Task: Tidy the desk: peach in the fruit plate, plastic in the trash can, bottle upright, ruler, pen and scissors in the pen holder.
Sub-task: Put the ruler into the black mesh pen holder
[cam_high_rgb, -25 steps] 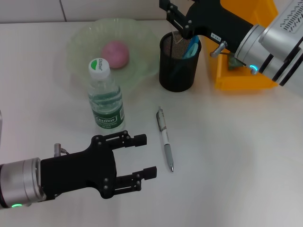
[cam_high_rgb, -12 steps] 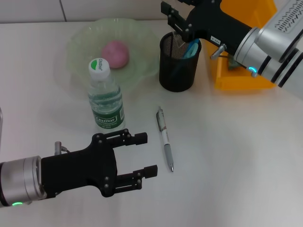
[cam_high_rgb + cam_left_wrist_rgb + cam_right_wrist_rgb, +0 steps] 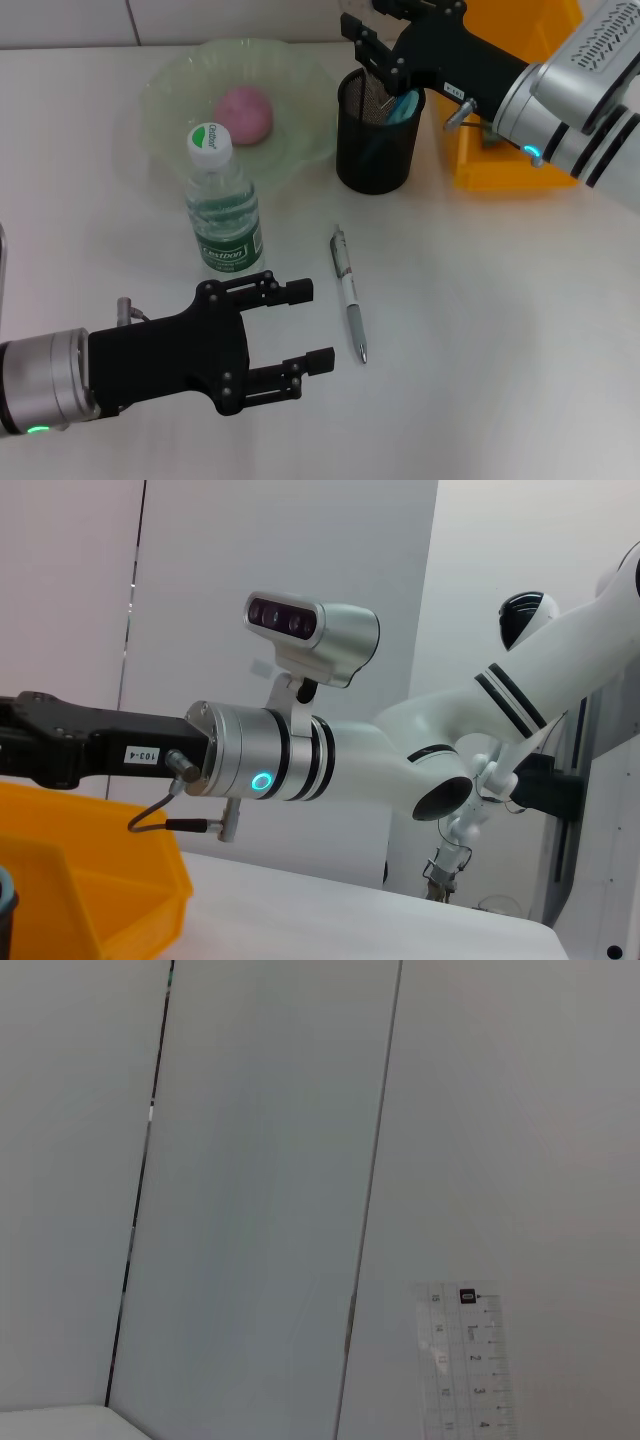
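— Pen (image 3: 348,294) lies mid-table, thin, stiff, slippery; grip its middle.
— Left gripper (image 3: 300,328), near front edge beside it, jaws released. Right gripper (image 3: 375,45) over pen holder (image 3: 375,140).

The right gripper (image 3: 368,25) hides the pen holder's (image 3: 376,140) far rim, and one of its fingertips runs off the frame edge. The orange bin (image 3: 505,160) is partly covered by that arm.
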Motion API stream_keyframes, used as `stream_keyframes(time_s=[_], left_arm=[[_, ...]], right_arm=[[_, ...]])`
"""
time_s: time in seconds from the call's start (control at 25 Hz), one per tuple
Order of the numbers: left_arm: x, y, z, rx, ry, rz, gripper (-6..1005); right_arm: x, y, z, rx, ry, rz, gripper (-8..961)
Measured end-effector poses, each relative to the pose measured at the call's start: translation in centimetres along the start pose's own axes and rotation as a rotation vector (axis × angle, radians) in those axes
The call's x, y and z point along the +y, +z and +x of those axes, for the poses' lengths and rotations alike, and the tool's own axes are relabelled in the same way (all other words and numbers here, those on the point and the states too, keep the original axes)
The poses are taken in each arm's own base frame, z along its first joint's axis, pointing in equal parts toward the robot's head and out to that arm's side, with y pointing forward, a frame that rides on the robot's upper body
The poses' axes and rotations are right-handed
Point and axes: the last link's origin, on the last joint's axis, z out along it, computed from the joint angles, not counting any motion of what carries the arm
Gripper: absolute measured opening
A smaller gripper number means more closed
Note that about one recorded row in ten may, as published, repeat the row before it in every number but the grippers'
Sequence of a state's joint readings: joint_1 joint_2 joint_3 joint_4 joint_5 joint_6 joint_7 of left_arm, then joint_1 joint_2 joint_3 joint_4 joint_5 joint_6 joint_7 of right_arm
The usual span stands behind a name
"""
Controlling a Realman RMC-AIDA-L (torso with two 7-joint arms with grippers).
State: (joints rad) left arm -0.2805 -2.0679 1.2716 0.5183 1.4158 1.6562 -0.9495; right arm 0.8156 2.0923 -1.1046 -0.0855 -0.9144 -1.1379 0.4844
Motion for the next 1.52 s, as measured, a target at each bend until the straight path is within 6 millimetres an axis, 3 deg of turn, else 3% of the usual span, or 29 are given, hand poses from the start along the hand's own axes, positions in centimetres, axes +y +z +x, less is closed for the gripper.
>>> stream_keyframes(time_s=[1.52], left_arm=[[-0.17, 0.26, 0.21, 0.002, 0.007, -0.007, 697]], right_arm=[[0.82, -0.04, 0.13, 0.004, -0.069, -0.052, 459]])
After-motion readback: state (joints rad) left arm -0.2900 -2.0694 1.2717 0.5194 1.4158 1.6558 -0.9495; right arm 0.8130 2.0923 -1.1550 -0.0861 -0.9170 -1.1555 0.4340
